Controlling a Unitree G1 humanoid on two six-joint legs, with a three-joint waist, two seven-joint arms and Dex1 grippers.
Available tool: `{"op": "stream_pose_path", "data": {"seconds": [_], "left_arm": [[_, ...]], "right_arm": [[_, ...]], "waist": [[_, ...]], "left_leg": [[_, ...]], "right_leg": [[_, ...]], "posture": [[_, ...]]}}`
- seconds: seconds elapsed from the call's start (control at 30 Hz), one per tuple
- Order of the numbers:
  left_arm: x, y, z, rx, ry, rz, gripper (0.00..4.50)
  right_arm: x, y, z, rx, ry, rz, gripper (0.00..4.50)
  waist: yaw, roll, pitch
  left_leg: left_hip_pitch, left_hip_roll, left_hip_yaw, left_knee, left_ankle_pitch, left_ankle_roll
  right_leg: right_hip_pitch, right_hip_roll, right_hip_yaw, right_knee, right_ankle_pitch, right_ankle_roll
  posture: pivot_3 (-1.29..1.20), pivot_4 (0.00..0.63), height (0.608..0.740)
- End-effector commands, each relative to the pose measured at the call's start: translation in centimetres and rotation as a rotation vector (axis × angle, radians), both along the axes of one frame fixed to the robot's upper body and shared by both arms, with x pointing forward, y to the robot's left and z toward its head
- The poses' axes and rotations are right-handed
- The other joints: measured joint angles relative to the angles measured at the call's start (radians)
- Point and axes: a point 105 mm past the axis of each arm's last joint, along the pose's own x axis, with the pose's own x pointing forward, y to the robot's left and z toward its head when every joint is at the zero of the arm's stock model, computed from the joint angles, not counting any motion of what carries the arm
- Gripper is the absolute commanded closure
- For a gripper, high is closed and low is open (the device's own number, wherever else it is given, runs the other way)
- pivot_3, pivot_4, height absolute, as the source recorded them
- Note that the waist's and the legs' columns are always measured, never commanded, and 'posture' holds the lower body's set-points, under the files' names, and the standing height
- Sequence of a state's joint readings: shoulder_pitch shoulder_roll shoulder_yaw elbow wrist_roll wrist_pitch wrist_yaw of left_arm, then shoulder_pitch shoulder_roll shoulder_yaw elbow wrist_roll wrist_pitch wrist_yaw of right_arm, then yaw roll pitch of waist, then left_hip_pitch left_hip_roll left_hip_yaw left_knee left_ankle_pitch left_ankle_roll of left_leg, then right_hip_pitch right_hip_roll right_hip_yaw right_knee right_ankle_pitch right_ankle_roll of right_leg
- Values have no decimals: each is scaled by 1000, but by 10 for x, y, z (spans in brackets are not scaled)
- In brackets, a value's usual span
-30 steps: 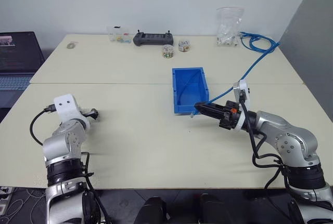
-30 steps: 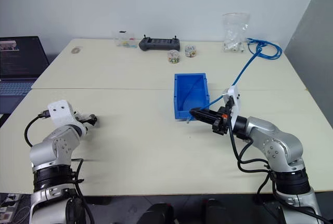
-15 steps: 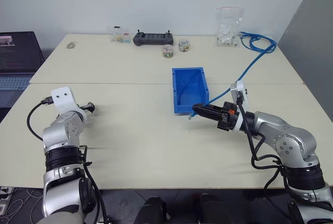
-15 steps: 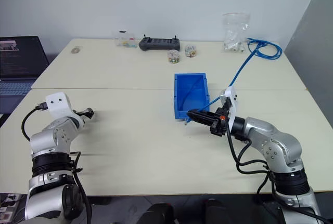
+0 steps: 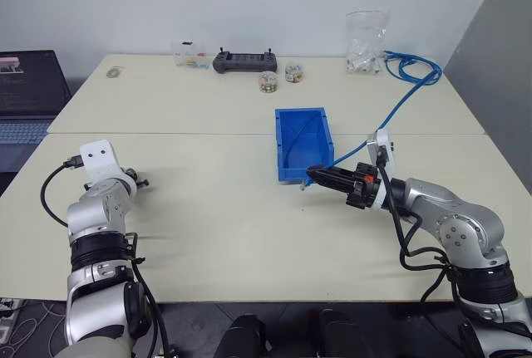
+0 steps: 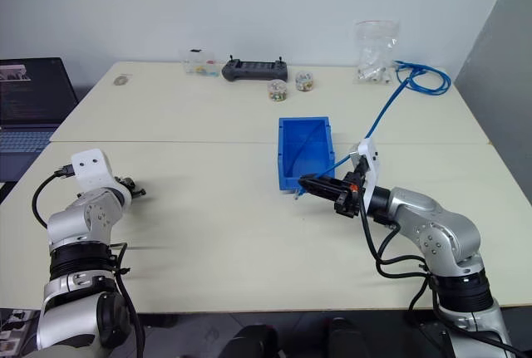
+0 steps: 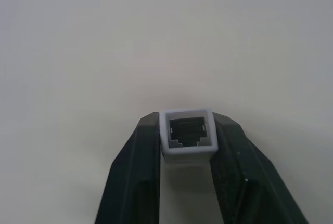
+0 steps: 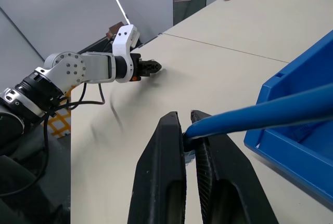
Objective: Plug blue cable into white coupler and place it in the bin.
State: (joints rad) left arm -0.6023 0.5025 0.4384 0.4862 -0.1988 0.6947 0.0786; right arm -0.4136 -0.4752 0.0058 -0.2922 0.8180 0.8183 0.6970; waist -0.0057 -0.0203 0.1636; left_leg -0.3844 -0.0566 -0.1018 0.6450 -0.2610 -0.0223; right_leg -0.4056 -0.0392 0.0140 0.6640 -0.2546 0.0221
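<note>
Now closing on the coupler (image 7: 188, 133), our left gripper (image 7: 188, 146) is about to hold it, while our right gripper (image 8: 188, 130) pinches the cable (image 8: 270, 110) beside the bin (image 5: 293, 174).

Layout around the bin (image 5: 303, 144)
Your left end effector (image 5: 143, 182) sits well left of it on the desk (image 5: 233, 217); your right end effector (image 5: 312, 175) just before its front.

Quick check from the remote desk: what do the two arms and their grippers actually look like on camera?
Both arms are silver-grey metal with rounded joint housings and black bands at the joints. Loose black cables loop along each forearm. A white boxy camera block sits on each wrist. The left gripper and right gripper each have two slim, tapered black fingers. The right wrist shows an orange-red mark beside its black collar.
</note>
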Motion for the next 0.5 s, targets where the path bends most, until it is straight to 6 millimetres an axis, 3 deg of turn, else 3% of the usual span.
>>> {"op": "stream_pose_path", "data": {"seconds": [0.03, 0.13, 0.2, 0.37, 0.5], "left_arm": [[0, 0, 9, 14, -33, 1, 3688], [-2, -10, 9, 26, -32, -57, 3688], [-2, -29, 11, 24, -42, -150, 3688], [-10, -125, 20, 2, -27, -679, 3688], [-45, -205, 23, 24, 47, -1239, 3689]], "right_arm": [[-4, 4, 15, 16, -68, 18, 4500], [-5, 4, 16, 16, -71, 15, 4500], [-5, 2, 16, 13, -76, 10, 4500], [-11, -8, 15, -36, -96, 0, 4500], [-20, -19, 8, -102, -107, -10, 4500]], "waist": [[0, 0, 0], [0, 0, 0], [-1, 0, 0], [7, 0, 0], [3, 0, 0]], "left_leg": [[0, 0, 0, 0, 0, 0], [0, 0, 0, 0, 0, 0], [0, 0, 0, 0, 0, 0], [-1, -1, 0, 0, 0, -1], [-2, -1, 0, 0, 0, -1]], "right_leg": [[0, 0, 0, 0, 0, 0], [0, 0, 0, 0, 0, 0], [0, 0, 1, 0, 0, 0], [0, -1, 0, 0, 0, 0], [0, -1, 0, -1, 0, 0]], "posture": [[0, 150, 740], [0, 150, 740], [0, 150, 740], [0, 150, 740], [0, 150, 740]]}}
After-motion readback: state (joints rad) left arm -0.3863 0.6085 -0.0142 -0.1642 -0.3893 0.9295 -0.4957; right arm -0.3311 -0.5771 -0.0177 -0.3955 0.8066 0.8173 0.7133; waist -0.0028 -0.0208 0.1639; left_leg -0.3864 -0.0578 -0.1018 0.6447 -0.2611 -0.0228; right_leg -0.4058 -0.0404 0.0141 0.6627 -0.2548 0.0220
